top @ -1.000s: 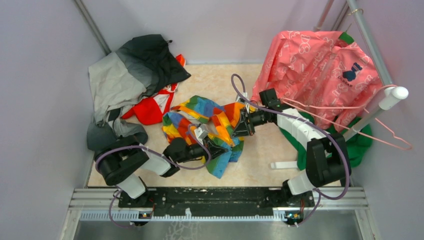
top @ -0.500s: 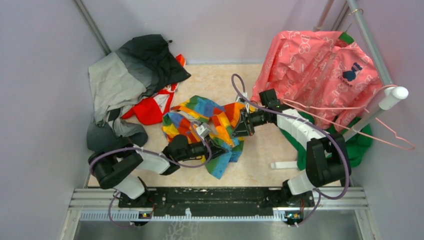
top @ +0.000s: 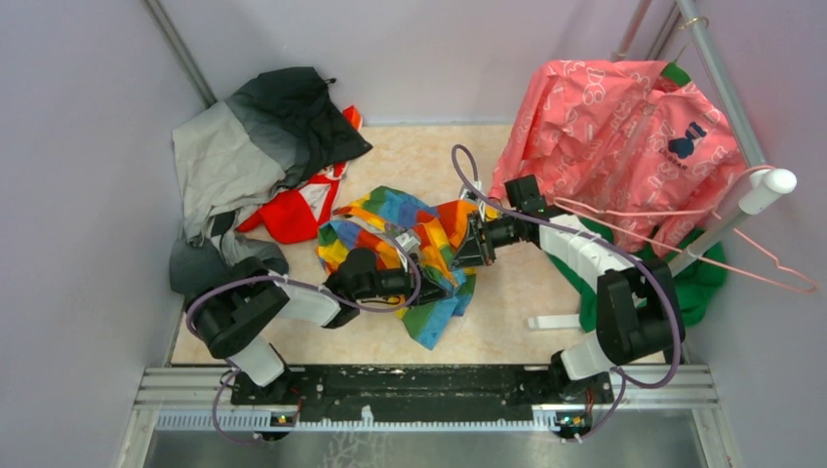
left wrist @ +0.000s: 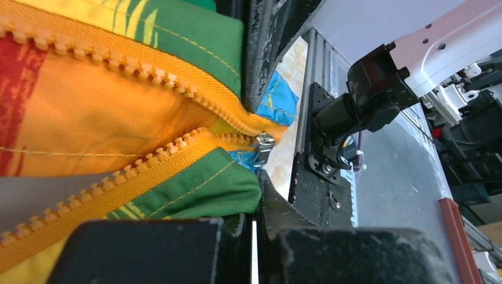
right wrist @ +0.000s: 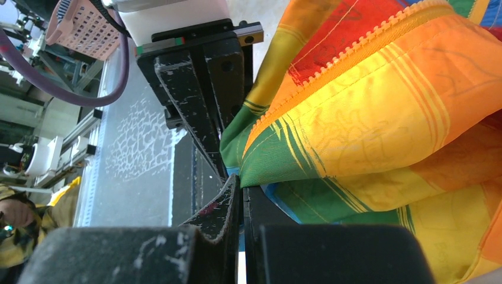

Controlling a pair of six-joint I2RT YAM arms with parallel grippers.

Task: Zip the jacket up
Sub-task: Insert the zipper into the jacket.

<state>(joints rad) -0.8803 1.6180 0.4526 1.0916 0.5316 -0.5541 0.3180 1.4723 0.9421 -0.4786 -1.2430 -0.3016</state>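
The rainbow-striped jacket (top: pixel 390 210) lies crumpled at the table's middle. My left gripper (top: pixel 432 290) is shut on its green hem just below the foot of the orange zipper (left wrist: pixel 148 71). The metal slider (left wrist: pixel 264 141) sits at the zipper's bottom, where the two open rows of teeth meet. In the left wrist view the gripper (left wrist: pixel 256 198) pinches green fabric (left wrist: pixel 195 189). My right gripper (top: pixel 457 256) is shut on the jacket's edge from the right. In the right wrist view the gripper (right wrist: pixel 240 186) holds green and blue cloth (right wrist: pixel 284 163) under a zipper row (right wrist: pixel 349 53).
A grey-and-black jacket (top: pixel 254 146) and a red garment (top: pixel 293 210) lie at the back left. A pink patterned garment (top: pixel 624 136) hangs over the rail at the right, with a pink wire hanger (top: pixel 770 268) and a green garment (top: pixel 697 278) below. A white strip (top: pixel 556 320) lies near the right arm.
My left gripper has turned a little but barely moved, still gripping the jacket's hem. The right arm stays in place. The pink hanger has swung slightly.
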